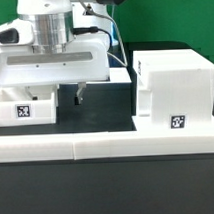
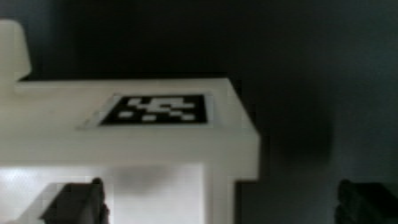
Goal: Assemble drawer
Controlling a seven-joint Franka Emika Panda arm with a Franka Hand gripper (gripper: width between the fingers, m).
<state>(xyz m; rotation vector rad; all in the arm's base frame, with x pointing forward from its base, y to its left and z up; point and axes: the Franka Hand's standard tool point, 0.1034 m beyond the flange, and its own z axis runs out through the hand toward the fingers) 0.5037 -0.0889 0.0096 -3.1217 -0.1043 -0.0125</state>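
Note:
The tall white drawer housing (image 1: 172,85) stands at the exterior view's right, with a square tag low on its front. One small white tray (image 1: 22,110) with a tag sits at the left, and its tag faces the exterior camera. My gripper (image 1: 68,96) hangs low over the tray's right end. It is open (image 2: 222,205): one fingertip (image 2: 75,203) is over the tray and the other (image 2: 370,198) is over the dark table, so the tray's end wall lies between them. It holds nothing. A second tray is partly in view behind the gripper.
A long low white L-shaped bar (image 1: 106,145) runs across the front of the dark table (image 1: 105,110), between the camera and the parts. There is a gap of bare table between the tray and the housing.

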